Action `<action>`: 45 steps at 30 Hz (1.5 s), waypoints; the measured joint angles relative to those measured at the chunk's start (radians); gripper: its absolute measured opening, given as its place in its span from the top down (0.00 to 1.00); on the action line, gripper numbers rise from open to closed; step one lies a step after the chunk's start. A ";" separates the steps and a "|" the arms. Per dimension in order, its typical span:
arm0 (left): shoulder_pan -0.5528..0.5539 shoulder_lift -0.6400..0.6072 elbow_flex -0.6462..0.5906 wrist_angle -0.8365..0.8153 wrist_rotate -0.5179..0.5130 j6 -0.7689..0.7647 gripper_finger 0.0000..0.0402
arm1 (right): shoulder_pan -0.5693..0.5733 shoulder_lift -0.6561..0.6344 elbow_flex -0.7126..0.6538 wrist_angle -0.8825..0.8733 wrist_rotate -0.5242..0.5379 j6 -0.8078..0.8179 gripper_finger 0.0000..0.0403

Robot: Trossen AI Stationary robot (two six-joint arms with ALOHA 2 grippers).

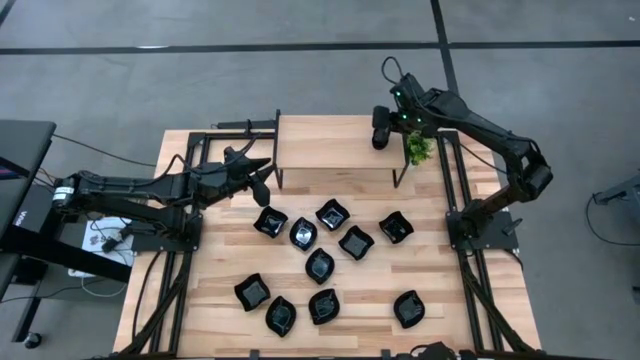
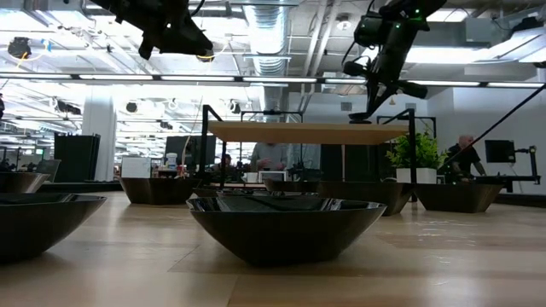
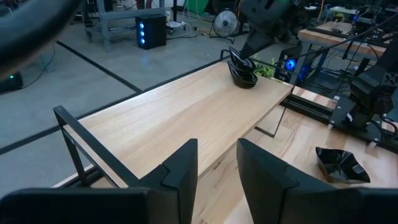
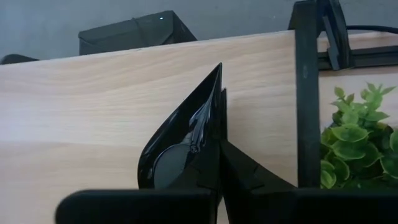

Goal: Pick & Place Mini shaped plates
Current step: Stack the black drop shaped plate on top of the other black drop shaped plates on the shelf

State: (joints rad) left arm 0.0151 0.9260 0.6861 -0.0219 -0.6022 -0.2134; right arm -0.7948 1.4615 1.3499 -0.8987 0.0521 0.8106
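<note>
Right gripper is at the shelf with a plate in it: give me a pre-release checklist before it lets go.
1. Grip: right gripper is shut on the teardrop plate, pinching its rim. Ok.
2. Position: plate is over the raised wooden shelf, near the end by the green plant. Ok.
3. Contact: whether the plate rests on the shelf or hangs just above it. Cannot tell.
4. Attitude: plate is tipped up on edge, not flat, so it may rock when released. Not ok.
5. Left gripper is open, holds nothing, and sits off the shelf's other end. Ok.
6. Remaining plates lie on the table below, away from the drop spot. Ok.
</note>
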 joint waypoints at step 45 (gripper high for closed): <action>0.000 0.000 0.000 0.001 0.000 0.000 0.72 | 0.009 0.055 0.001 0.005 -0.030 -0.024 0.91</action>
State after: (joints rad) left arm 0.0151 0.9260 0.6865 -0.0212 -0.6018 -0.2138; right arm -0.7860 1.5169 1.3506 -0.8935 0.0223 0.7868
